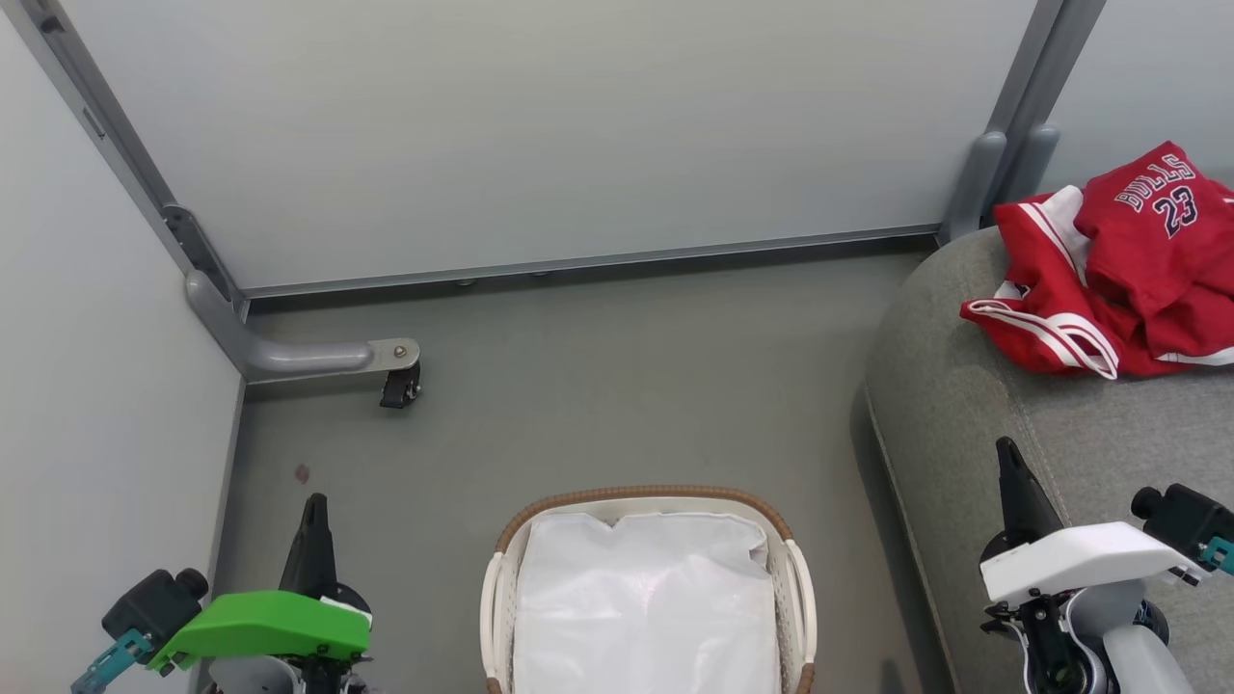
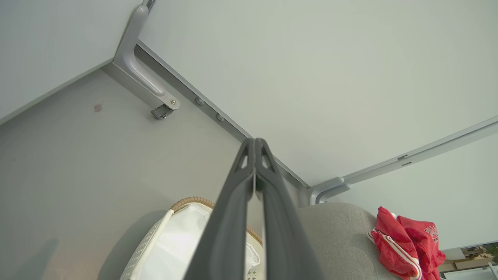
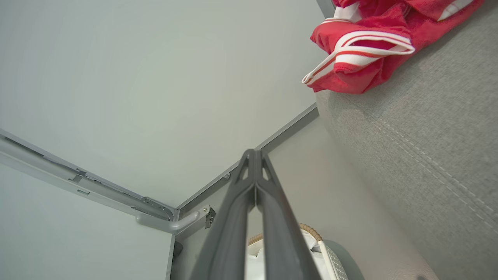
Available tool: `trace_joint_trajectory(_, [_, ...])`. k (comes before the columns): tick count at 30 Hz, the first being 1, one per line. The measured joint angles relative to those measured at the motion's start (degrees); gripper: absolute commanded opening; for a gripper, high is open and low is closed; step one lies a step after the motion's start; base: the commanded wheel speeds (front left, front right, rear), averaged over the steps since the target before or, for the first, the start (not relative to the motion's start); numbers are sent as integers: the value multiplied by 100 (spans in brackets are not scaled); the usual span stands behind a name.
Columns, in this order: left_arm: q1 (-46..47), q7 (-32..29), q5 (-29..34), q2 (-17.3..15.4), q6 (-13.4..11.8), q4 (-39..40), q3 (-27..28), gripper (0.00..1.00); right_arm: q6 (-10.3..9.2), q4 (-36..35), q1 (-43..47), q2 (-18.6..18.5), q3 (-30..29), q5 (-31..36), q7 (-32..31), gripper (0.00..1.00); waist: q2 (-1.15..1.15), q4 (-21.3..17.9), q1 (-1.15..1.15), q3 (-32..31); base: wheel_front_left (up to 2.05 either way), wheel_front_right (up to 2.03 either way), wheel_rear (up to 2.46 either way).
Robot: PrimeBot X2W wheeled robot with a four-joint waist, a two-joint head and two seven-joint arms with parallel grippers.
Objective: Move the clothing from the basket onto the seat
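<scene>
clothing (image 1: 1118,270): two red pieces, jersey and striped shorts, heaped on the seat (image 1: 964,434), where the task wants them | basket (image 1: 646,495): one, on the floor (image 1: 617,386) beside the seat, liner (image 1: 641,607) bare, so apparently emptied | left gripper (image 1: 315,503), right gripper (image 1: 1005,447): both clenched on nothing, parked low, likely finished

Bright even light, soft shadows, wrist views bowed, perhaps slightly soft.

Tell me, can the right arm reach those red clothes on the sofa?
Probably yes: the right gripper, shut, hangs over the seat, with only bare cushion between it and the clothing.
</scene>
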State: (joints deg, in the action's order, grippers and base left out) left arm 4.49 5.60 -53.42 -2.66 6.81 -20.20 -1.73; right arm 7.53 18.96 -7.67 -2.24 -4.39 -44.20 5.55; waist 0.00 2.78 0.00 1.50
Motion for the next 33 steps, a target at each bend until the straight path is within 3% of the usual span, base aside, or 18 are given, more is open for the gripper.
trace_joint_trajectory(33, [30, -561, -1798, -1, 25, 292, 378, 0, -1, -221, 41, -20, -94, -2225, -556, 0, 0, -104, 0, -50, 0, 0, 0])
